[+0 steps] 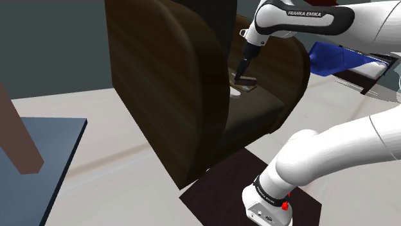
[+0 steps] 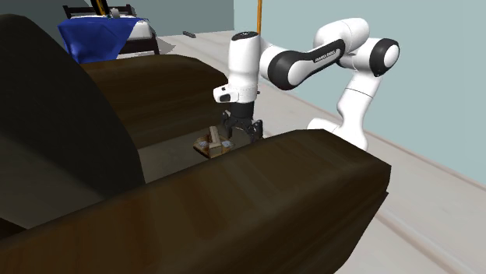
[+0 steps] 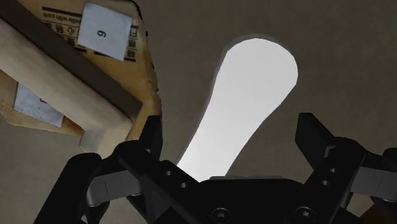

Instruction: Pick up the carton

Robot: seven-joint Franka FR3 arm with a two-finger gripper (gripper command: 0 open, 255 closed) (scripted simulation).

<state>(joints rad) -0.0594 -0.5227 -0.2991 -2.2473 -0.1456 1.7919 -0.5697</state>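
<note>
The carton (image 3: 70, 70) is a flat tan box with white labels and a pale band across it. It lies on the dark seat of a brown sofa (image 2: 257, 194), and I also see this carton (image 1: 248, 82) (image 2: 212, 145) between the sofa's arms. My black gripper (image 3: 232, 137) hangs low over the seat, open, with the carton just outside one finger (image 3: 151, 135). Between the fingers lies a flat white spoon-shaped thing (image 3: 245, 95), untouched. In the outside views the gripper (image 1: 243, 74) (image 2: 238, 132) points down right beside the carton.
The sofa's tall back (image 1: 167, 83) and its arms (image 2: 156, 78) wall in the seat on three sides. A blue cloth-draped thing (image 1: 334, 58) stands behind the sofa. A grey-blue table (image 1: 38, 160) is at the shoulder view's lower left.
</note>
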